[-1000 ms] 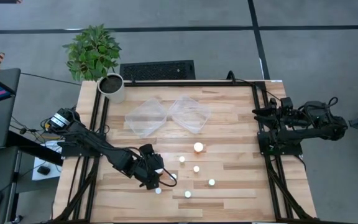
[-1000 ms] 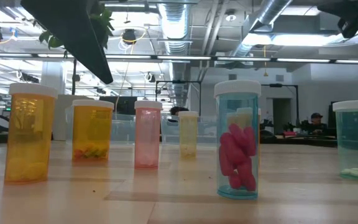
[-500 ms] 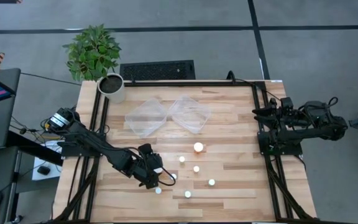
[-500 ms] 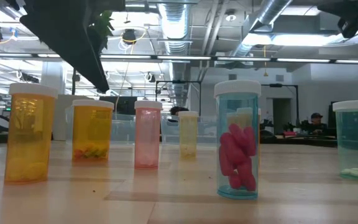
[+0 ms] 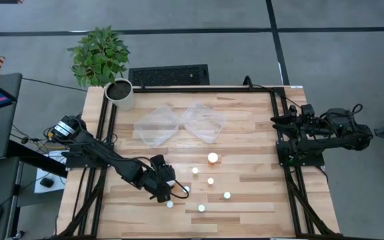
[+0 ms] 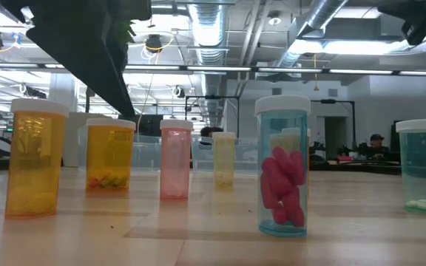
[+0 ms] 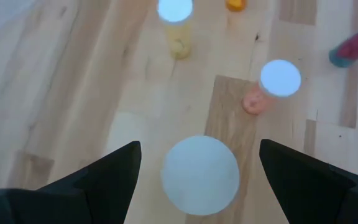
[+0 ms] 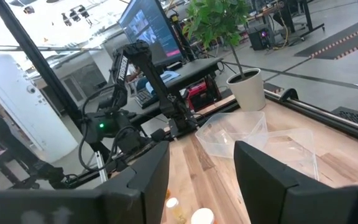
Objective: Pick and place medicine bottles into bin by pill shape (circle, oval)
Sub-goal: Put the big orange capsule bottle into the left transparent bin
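Jaws spread wide, left gripper (image 7: 197, 171) hovers over a white-capped bottle (image 7: 200, 175), its body hidden beneath the cap; right gripper (image 8: 201, 165) waits at the worktop's (image 5: 245, 133) edge, jaws parted.

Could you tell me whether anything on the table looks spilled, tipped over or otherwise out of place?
Nothing stands out. The medicine bottles all stand upright with caps on, and no pills lie loose on the wood. The two clear trays sit empty at the back; the left gripper is open above one white cap.
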{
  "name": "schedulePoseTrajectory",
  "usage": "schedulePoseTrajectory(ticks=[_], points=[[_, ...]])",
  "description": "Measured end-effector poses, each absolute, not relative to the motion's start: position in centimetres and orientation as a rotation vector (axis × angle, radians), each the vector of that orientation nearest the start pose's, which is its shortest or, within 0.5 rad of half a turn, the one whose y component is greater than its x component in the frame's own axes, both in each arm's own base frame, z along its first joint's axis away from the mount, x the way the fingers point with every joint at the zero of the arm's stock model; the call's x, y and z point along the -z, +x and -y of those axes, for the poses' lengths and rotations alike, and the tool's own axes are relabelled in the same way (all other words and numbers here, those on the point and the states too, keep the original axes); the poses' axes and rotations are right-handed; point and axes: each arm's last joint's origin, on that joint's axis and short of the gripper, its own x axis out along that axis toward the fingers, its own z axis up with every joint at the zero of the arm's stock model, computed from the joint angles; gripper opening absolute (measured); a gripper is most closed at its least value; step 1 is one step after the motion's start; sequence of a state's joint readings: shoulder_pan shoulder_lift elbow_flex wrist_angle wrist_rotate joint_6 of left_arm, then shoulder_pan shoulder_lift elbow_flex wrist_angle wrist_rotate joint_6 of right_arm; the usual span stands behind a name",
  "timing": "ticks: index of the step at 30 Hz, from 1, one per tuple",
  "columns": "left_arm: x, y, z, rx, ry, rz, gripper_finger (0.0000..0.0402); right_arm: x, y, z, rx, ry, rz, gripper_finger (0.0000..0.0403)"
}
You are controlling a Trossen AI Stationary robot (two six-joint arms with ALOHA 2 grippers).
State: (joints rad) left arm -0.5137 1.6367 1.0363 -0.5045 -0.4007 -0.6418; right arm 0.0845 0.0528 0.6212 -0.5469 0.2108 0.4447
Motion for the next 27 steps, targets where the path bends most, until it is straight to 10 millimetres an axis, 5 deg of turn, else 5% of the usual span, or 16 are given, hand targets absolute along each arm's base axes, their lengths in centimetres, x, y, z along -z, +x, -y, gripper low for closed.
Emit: schedulePoseTrajectory(ticks=[27], points=[[-18.1, 27.8, 14.0, -0.175, -0.097, -1.008, 0.0322, -30.2, 2.7, 0.4, 0.119, 0.449, 0.049, 0.0189]])
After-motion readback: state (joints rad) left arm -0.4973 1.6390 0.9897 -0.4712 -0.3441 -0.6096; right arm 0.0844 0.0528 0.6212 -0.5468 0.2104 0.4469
